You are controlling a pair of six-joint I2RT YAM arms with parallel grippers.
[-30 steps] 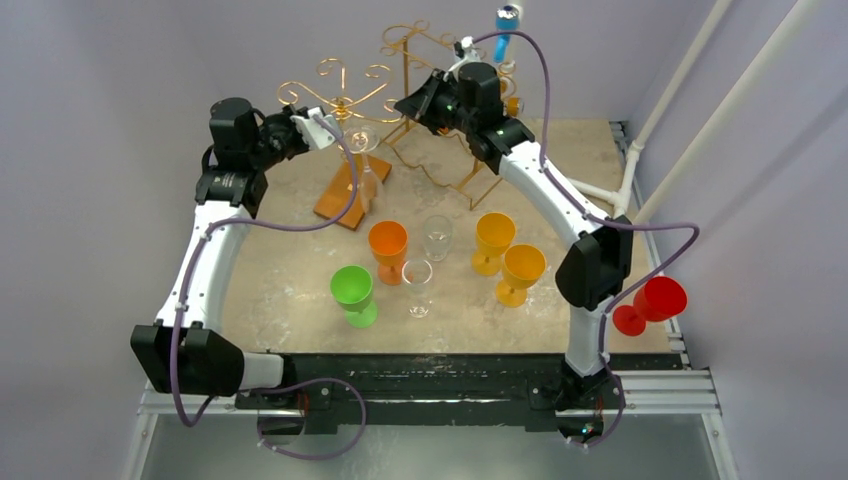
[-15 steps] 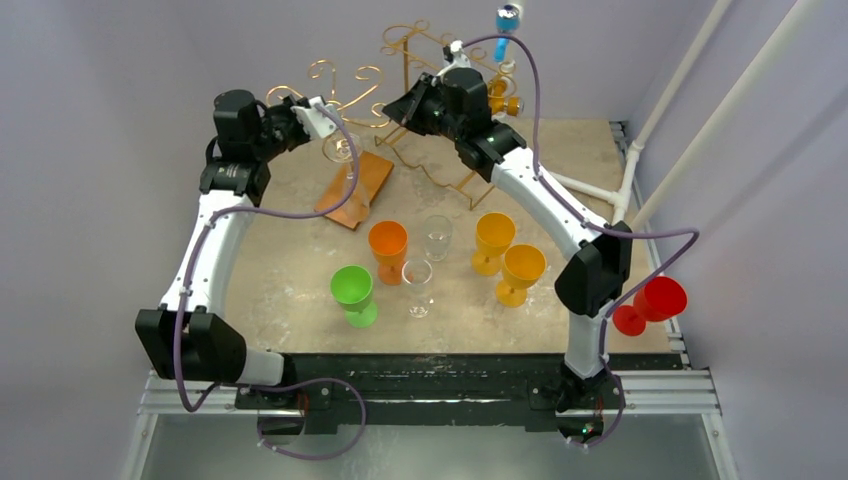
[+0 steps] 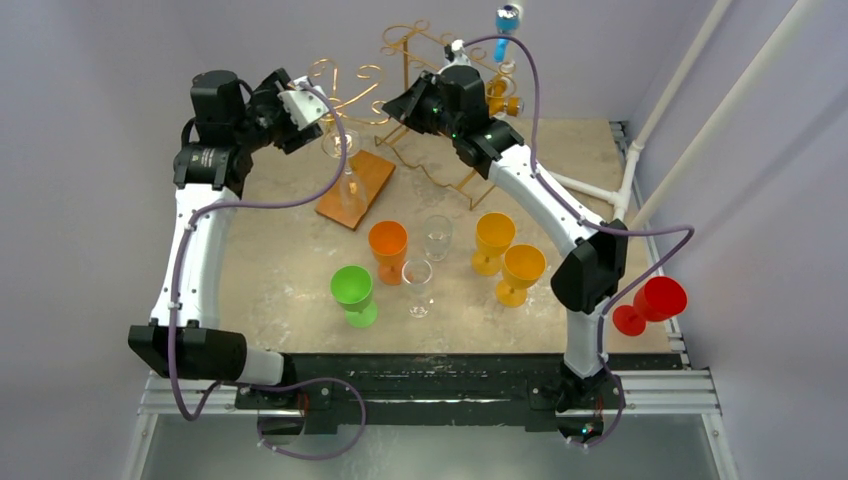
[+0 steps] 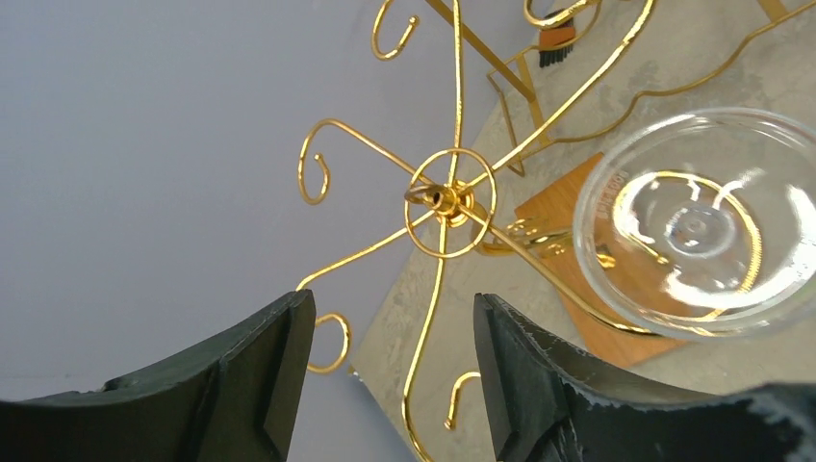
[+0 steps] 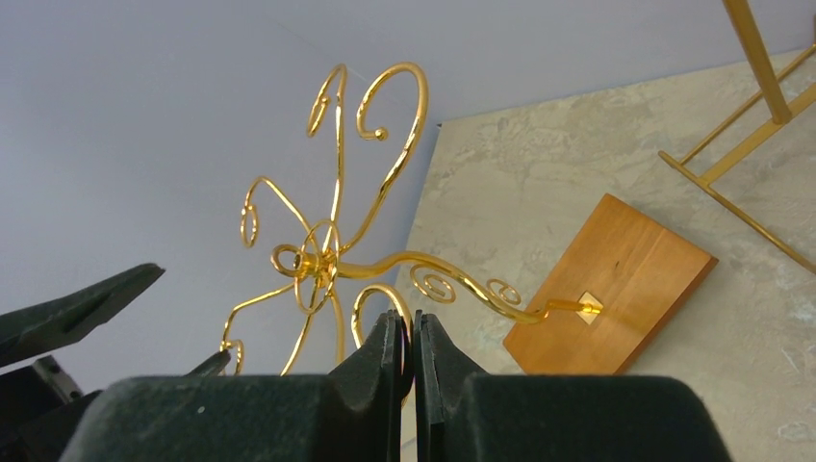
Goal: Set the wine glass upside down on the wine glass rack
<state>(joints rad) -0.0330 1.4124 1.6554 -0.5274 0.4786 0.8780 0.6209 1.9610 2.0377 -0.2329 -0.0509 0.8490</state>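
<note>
Your wine glass [image 4: 698, 226] is hanging upside down on the wine glass rack [image 4: 447, 197]. In the left wrist view its round foot is sitting at about 3 o'clock from the rack's central ring. The foot is lying over the gold wire arm that runs out from that ring. That is how the rack carries a glass: the foot is bearing on the wire while the stem and bowl are dropping below it, above the wooden base [image 5: 616, 279].

Your left gripper [image 4: 393, 300] is hovering just beside the rack with its fingers spread wide and nothing between them. The foot is sitting clear of both pads, off toward 2 o'clock. Fingers that wide are giving you room to draw back without catching the rim of the foot, so I judge the placing step done and the retreat the step in hand.

Your right gripper [image 5: 409, 318] is reaching in from 3 o'clock with its fingers drawn narrow. They appear to be pinching one of the rack's curled arms, though the wire is slipping behind the fingertips and I cannot be sure of the contact. A grip there is sensible, because it is steadying a light, top-heavy frame that is carrying weight on one side only.

On the table [image 3: 290, 270] the rack is standing at about 11 o'clock. The orange goblet [image 3: 388, 243] and green goblet [image 3: 352, 290] are waiting nearer 6 o'clock, well apart from it.

If you are withdrawing the left arm, be pulling straight away from the foot, and be freeing the rack last.
</note>
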